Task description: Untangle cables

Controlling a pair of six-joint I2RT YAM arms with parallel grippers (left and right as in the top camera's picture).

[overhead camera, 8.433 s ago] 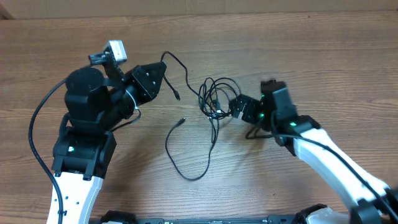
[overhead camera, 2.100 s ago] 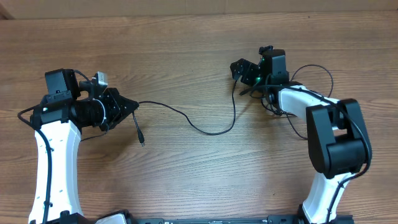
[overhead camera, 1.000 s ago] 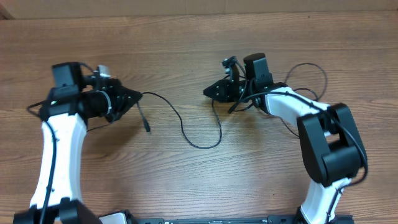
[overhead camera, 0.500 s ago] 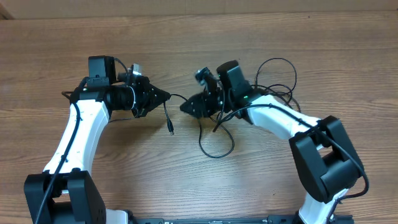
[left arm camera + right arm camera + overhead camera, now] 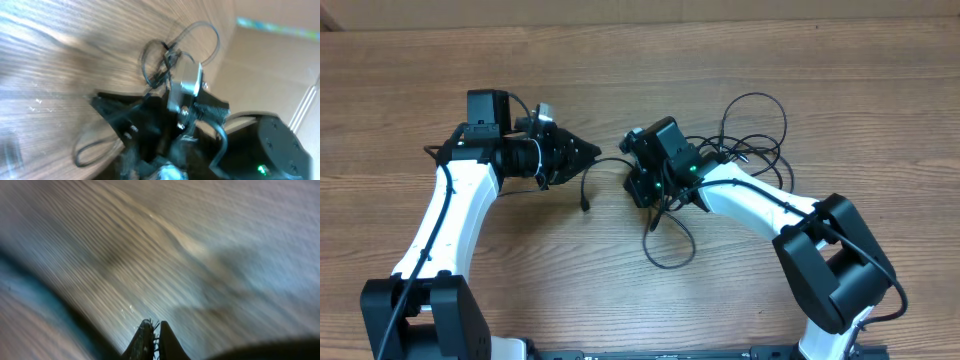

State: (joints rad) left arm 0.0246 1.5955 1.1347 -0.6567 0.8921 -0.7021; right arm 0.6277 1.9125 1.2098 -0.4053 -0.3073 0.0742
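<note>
Thin black cables lie on the wooden table [image 5: 820, 60]. A tangle of loops [image 5: 752, 135] sits behind my right arm, and one slack loop [image 5: 670, 255] lies in front of it. One cable runs from the tip of my left gripper [image 5: 592, 152] toward my right gripper [image 5: 642, 193], and its plug end [image 5: 584, 207] hangs just below the left tip. The left wrist view is blurred, so the left jaws are unreadable. In the right wrist view my right gripper [image 5: 154, 331] is shut just above the wood. Only fine dark strands show between its tips.
The two arms stand close together at the middle of the table, tips a short gap apart. The right arm's wrist camera [image 5: 185, 82] fills the left wrist view, with cable loops [image 5: 165, 50] behind it. The table's far edge [image 5: 640, 22] runs along the back.
Both arms have come in toward the centre and the cable between them has gone slack. My right gripper has swung from pointing left to pointing down at the table.
</note>
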